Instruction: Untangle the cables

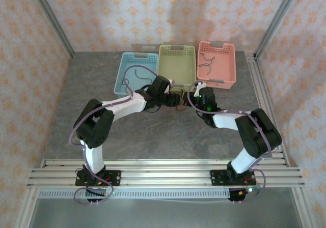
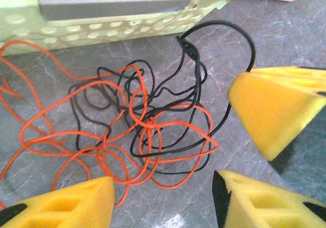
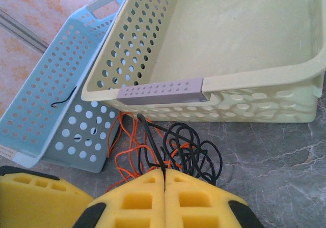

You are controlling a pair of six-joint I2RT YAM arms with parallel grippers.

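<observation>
I am working from a distance and read the worktop (image 1: 153,136) from left to right. The blue basket (image 1: 147,60) holds two dark wires. Beside it stands the green basket (image 1: 177,65), with a grey handle bar (image 3: 162,92) on its near rim. The pink basket (image 1: 224,65) at the right holds dark wires (image 1: 206,62) (how many, I cannot tell). The cables (image 2: 147,131), orange and black, lie tangled on the worktop just in front of the green basket. The left tool (image 2: 162,179) is released, with its yellow fingers spread on both sides of the tangle. The right tool (image 3: 164,171) is clenched on a black strand (image 3: 152,141) of this tangle.
</observation>
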